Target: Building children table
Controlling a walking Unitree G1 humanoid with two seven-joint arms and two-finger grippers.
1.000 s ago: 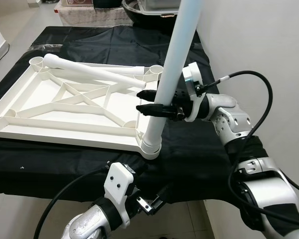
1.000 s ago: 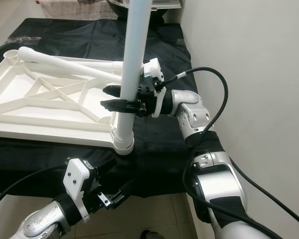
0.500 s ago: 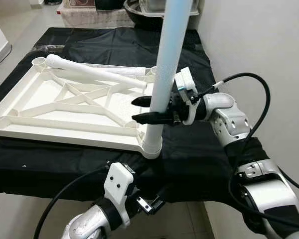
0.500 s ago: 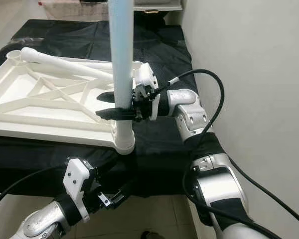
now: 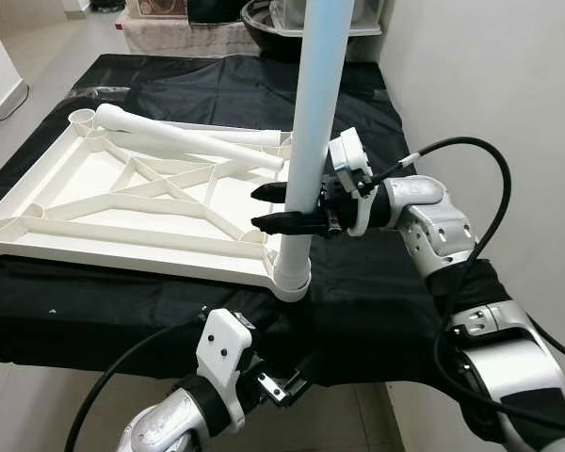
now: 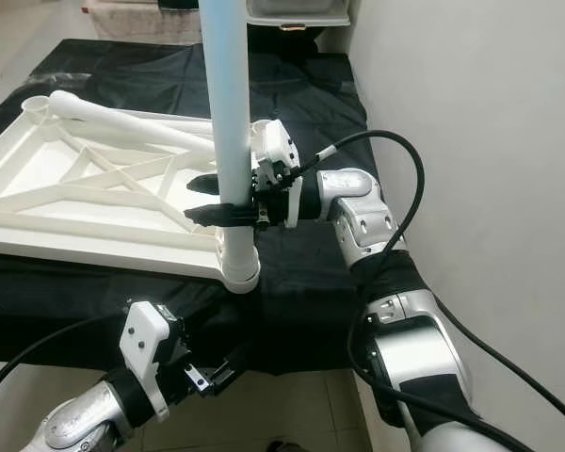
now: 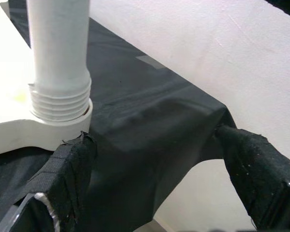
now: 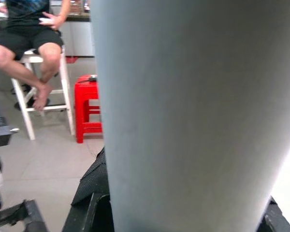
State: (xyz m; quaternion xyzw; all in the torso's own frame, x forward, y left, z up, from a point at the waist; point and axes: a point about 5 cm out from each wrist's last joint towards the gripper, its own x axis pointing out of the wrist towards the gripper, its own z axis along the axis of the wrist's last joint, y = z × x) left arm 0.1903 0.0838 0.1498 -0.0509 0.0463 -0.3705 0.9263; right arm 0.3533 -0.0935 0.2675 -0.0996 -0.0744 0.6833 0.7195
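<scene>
At corner socket | right gripper [image 5: 271, 206] clasps leg [image 5: 311, 132] | left wrist: threads [image 7: 61, 102] exposed

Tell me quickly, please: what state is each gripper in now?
Left gripper: open, holding nothing.
Right gripper: shut on the upright leg.
</scene>
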